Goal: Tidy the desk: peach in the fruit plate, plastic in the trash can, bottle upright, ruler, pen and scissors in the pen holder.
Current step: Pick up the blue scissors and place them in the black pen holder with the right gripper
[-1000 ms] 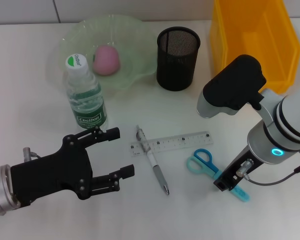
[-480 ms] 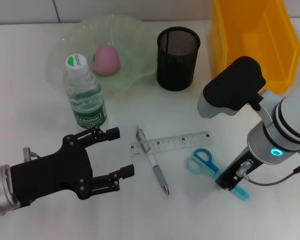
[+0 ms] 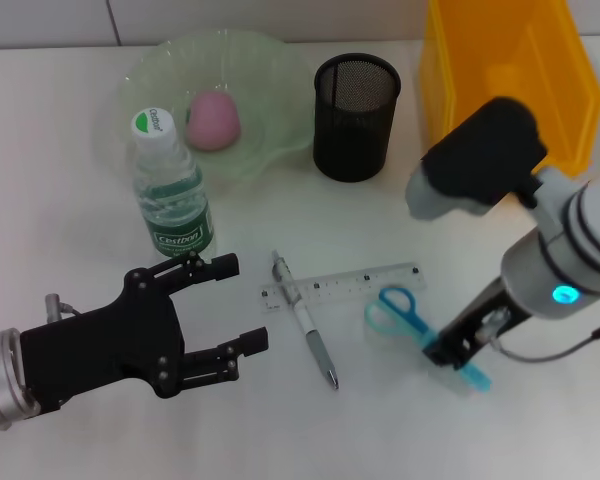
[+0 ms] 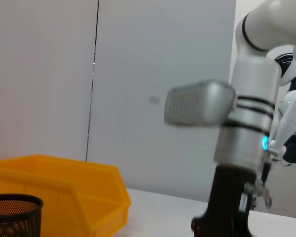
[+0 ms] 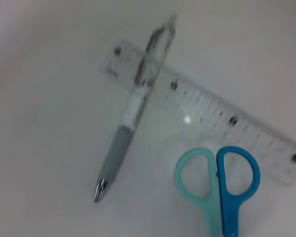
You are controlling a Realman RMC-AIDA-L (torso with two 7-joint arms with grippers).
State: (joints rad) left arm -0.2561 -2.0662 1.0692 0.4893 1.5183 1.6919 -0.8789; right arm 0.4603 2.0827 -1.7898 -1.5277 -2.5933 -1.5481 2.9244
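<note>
Only the bottle, standing at the upper left of the head view, is carrying print. A word in green letters is showing on its white cap, and a white word is showing on its green label; both look like a brand name, but neither is reading clearly. The ruler, near the middle, is showing black tick marks only, with no digits legible.

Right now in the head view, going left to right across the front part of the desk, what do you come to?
left gripper → pen → scissors → right gripper. The ruler is left out, since it lies under the pen and spans toward the scissors.
</note>
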